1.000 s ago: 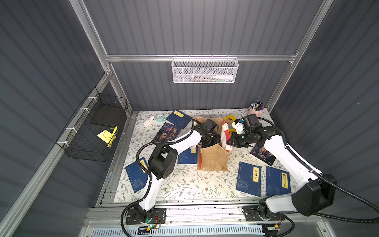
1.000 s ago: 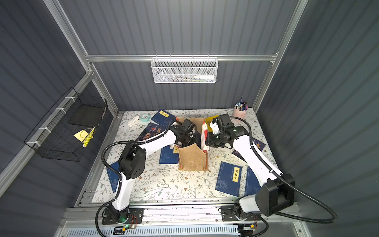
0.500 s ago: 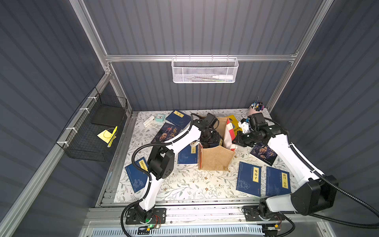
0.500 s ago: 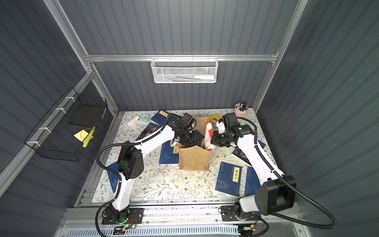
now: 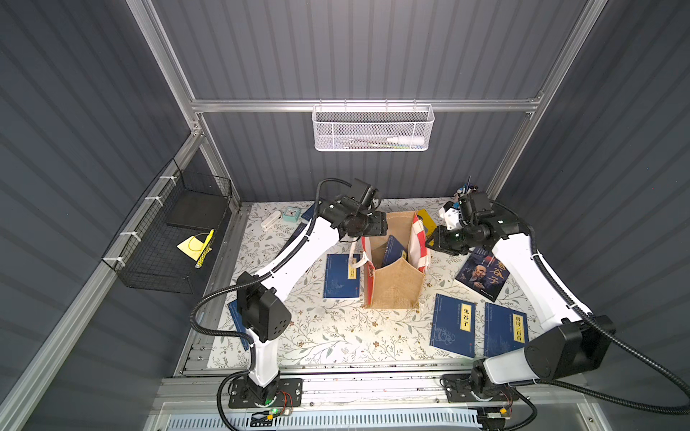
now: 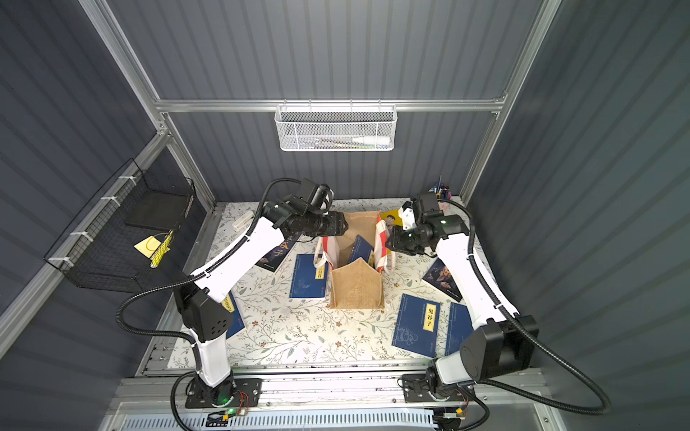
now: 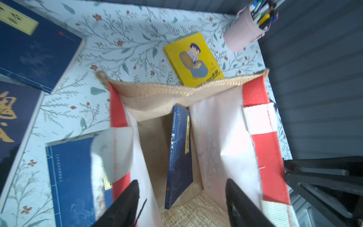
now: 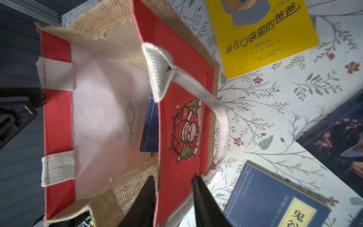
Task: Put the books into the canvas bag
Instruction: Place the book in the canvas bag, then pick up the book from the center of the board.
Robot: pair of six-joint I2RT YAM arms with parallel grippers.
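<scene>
Standing upright between both sets of jaws, canvas bag (image 5: 395, 283) with one navy book (image 7: 179, 157) on edge inside; left jaws released, spread over its mouth; right jaws parted, straddling its red side wall; yellow book (image 7: 193, 61) beyond, on desk (image 5: 328, 336)

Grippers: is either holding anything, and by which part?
Nothing is gripped. The left gripper hangs open over the canvas bag; the right gripper straddles its red side panel, jaws apart.

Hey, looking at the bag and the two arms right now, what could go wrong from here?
The right gripper straddles a red side panel of the canvas bag; pulling away could snag and tip it. The navy book inside stands slanted and may block the next one.
</scene>
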